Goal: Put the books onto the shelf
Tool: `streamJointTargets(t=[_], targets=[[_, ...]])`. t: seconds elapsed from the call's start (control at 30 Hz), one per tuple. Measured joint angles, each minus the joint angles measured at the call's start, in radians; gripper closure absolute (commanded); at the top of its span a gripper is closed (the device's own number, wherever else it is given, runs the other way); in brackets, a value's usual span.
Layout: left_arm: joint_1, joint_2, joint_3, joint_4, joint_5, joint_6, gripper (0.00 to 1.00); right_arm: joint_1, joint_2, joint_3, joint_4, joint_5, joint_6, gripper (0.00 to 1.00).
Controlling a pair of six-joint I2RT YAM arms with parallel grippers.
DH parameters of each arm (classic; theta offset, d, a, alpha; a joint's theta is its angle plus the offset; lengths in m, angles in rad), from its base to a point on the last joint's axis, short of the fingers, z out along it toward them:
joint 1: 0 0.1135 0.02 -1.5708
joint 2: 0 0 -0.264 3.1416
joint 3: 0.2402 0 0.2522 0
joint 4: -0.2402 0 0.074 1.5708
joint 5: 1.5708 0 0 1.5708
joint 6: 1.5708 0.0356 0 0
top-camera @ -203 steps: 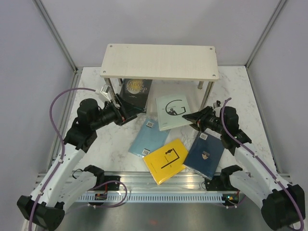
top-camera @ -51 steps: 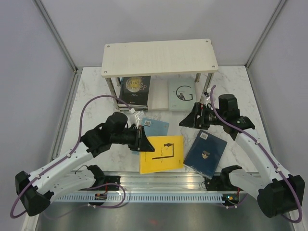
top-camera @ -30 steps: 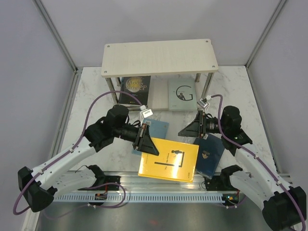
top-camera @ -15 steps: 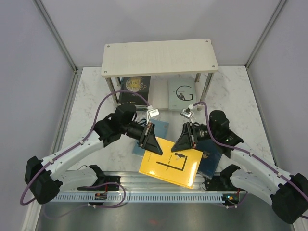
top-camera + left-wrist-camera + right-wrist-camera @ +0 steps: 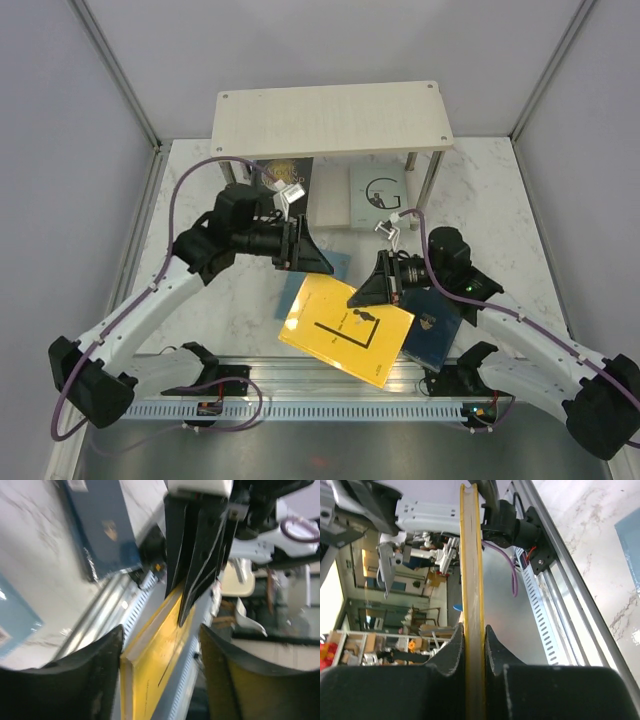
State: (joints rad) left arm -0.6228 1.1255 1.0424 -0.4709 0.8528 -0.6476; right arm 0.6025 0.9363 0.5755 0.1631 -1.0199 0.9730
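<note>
A yellow book (image 5: 340, 330) hangs tilted above the table's front edge, and my right gripper (image 5: 364, 296) is shut on its far edge. In the right wrist view the book's edge (image 5: 471, 555) runs straight up from between the clamped gripper (image 5: 474, 630). My left gripper (image 5: 316, 260) stands open just up-left of the book. In the left wrist view the yellow book (image 5: 155, 675) lies between the spread fingers (image 5: 85, 680), near the left one. The shelf (image 5: 330, 120) stands at the back, with a dark book (image 5: 283, 180) and a white "G" book (image 5: 375, 195) on its lower board.
A navy book (image 5: 437, 328) lies on the marble at front right, partly under the yellow one. A light blue book (image 5: 335, 266) lies mid-table, partly hidden by the yellow book. The metal rail (image 5: 330, 405) runs along the near edge.
My right gripper has shut on the yellow book. My left gripper has opened, let go of it and drawn back up-left. The book has tilted and shifted a little left.
</note>
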Motion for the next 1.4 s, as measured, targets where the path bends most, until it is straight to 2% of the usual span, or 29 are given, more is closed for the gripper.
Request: streamJointTargets(t=[0.07,0.1,0.3,0.53,0.7,0.97,1.2,1.4], targets=[[0.037,-0.024,0.046,-0.014,-0.069,-0.004,0.17,0.01,0.005,0.0,-0.017,0.042,0.023,1.0],[0.051,-0.042,0.064,-0.019,-0.095,-0.006,0.0,0.013,0.004,0.0,-0.019,0.062,0.041,1.0],[0.1,-0.146,0.183,-0.084,-0.188,-0.015,0.0,0.013,0.003,0.073,-0.011,0.211,0.161,1.0],[0.113,-0.18,0.334,-0.188,-0.314,-0.014,0.0,0.012,0.062,0.385,-0.137,0.399,0.161,1.0],[0.113,-0.229,0.335,-0.253,-0.408,-0.015,0.0,0.01,0.124,0.491,-0.199,0.468,0.145,1.0],[0.113,-0.277,0.33,-0.362,-0.547,-0.016,0.0,0.011,0.148,0.54,-0.23,0.506,0.146,1.0],[0.113,-0.329,0.24,-0.334,-0.552,-0.077,0.0,0.011,0.149,0.528,-0.086,0.513,0.231,1.0],[0.113,-0.376,0.093,-0.089,-0.453,-0.221,0.0,0.011,0.161,0.415,0.154,0.518,0.368,1.0]])
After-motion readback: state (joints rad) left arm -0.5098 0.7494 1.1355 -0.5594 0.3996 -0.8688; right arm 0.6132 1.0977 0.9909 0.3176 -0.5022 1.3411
